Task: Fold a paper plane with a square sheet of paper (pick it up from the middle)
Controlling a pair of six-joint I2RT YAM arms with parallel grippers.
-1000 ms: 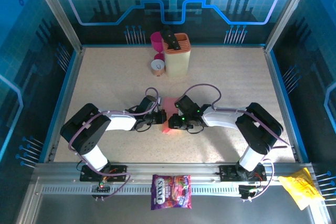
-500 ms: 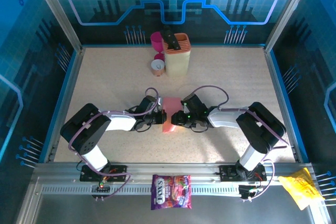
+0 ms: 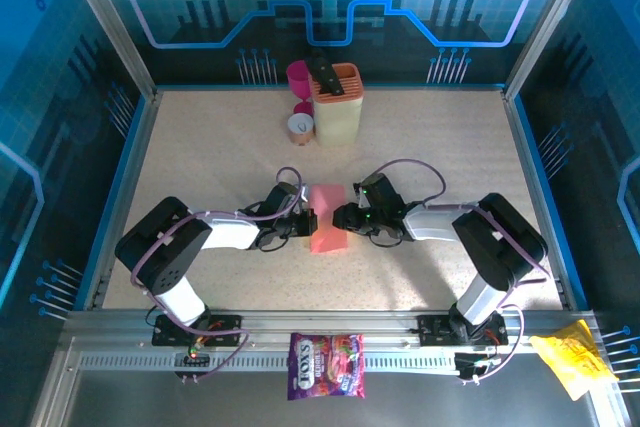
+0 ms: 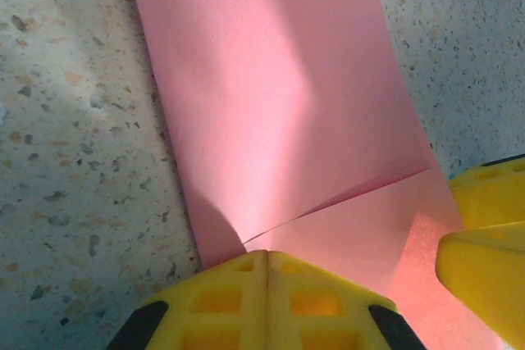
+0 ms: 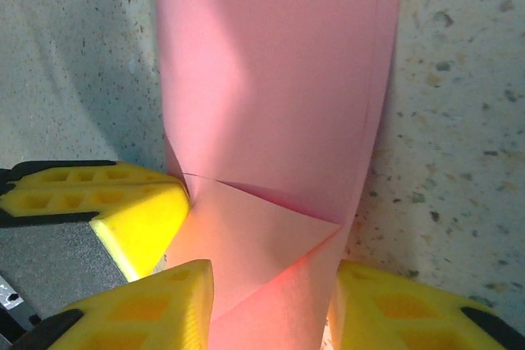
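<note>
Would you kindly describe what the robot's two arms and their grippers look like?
The left arm and right arm have white shells, black joints and a looping purple cable each. The left gripper and right gripper carry blocky yellow plastic fingers with hollow moulded cells, on black bodies.

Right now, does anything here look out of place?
Yes: a purple candy bag and a yellow packet lie on the metal rail at the near edge, off the speckled table. The pink paper sheet looks merely mid-fold.

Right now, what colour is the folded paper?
The paper is plain salmon pink, clearest in the left wrist view.
</note>
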